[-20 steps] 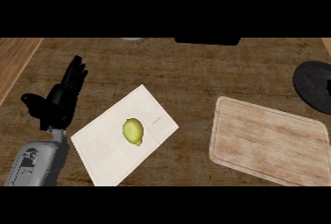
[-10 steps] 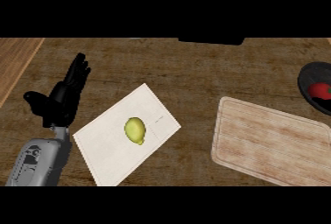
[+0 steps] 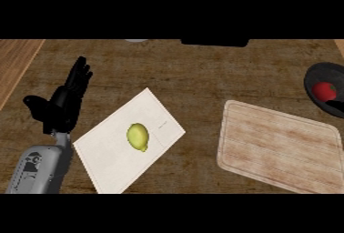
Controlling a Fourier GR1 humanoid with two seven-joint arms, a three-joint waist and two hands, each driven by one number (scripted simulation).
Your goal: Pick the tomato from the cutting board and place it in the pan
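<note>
The tomato [image 3: 325,91] is seen lying inside the dark pan [image 3: 314,81] at the right edge of the head view, well apart from the wooden cutting board [image 3: 279,147], whose top is bare. A yellow-green lemon [image 3: 138,136] is set on a pale sheet [image 3: 107,157] lying slantwise on the brown desk [image 3: 188,68]. The left hand [image 3: 62,105] is shown at the left side, fingers straight and close together, holding nothing. The right hand is not seen.
</note>
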